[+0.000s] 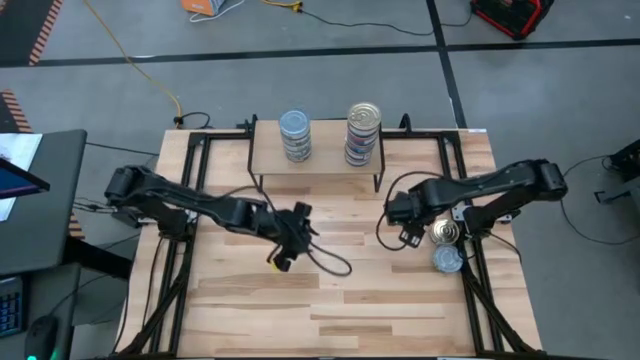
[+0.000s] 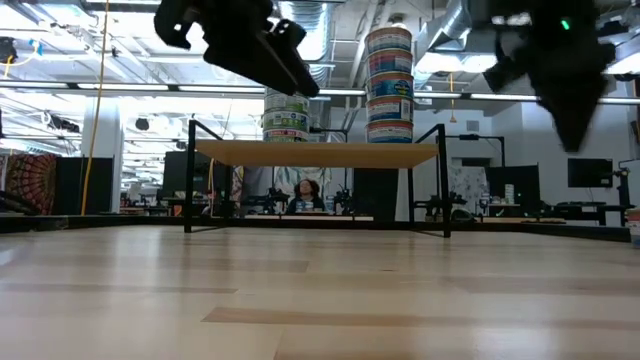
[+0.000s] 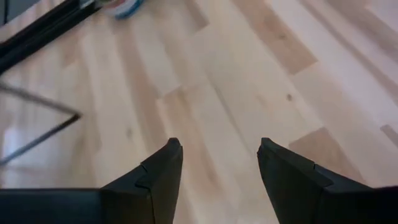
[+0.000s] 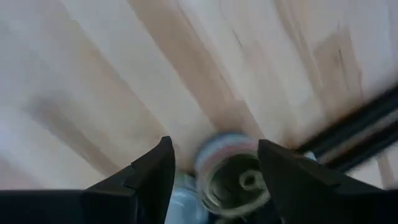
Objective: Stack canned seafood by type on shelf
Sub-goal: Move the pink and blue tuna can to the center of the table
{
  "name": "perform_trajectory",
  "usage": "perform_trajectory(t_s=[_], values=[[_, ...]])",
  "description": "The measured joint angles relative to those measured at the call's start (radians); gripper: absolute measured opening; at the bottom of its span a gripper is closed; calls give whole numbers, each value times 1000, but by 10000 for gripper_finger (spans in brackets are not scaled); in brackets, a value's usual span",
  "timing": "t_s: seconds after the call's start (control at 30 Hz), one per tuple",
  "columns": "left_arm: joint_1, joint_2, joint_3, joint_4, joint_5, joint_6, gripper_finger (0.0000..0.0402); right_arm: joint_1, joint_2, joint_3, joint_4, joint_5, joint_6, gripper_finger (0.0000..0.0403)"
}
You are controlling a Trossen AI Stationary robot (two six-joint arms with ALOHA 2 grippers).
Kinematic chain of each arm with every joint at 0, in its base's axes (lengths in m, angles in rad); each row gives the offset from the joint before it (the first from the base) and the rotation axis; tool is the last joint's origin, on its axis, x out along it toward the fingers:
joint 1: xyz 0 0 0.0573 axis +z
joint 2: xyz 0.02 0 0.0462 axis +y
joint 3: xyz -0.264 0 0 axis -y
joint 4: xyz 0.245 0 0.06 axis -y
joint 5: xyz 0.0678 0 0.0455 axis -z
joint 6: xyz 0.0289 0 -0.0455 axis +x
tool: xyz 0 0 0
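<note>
The shelf point(image 1: 320, 162) stands at the table's far middle on thin black legs. Two stacks of tins rest on it: a bluish-topped stack point(image 1: 295, 135) point(image 2: 287, 115) and a taller silver-topped stack point(image 1: 363, 133) point(image 2: 389, 85). Two loose tins lie flat on the table near its right edge, a gold-topped tin point(image 1: 445, 233) point(image 4: 235, 176) and a bluish-topped tin point(image 1: 448, 260) point(image 4: 185, 198). My left gripper point(image 1: 287, 250) point(image 3: 217, 152) hangs open over bare wood at the table's middle. My right gripper point(image 1: 405, 230) point(image 4: 214, 152) is open, above and just left of the loose tins.
Black frame rails point(image 1: 478, 270) run along the table's left and right sides, close to the loose tins. A dark cable loop point(image 1: 332, 264) hangs by my left gripper. Bare wood point(image 1: 320, 310) fills the near half of the table. A person point(image 2: 303, 190) shows far behind the shelf.
</note>
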Motion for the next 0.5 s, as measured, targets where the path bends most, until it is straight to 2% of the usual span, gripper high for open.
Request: perform_trajectory(t_s=[0.17, 0.27, 0.5], values=[[-44, 55, -12, 85, 12, 38, 172, -43, 6, -124, -38, -45, 3, 265], [-48, 59, -71, 165, 37, 37, 155, -65, 12, -171, -46, -83, 3, 265], [-45, 33, -217, 340, 30, -13, 125, -91, 60, -229, -34, -87, 11, 265]])
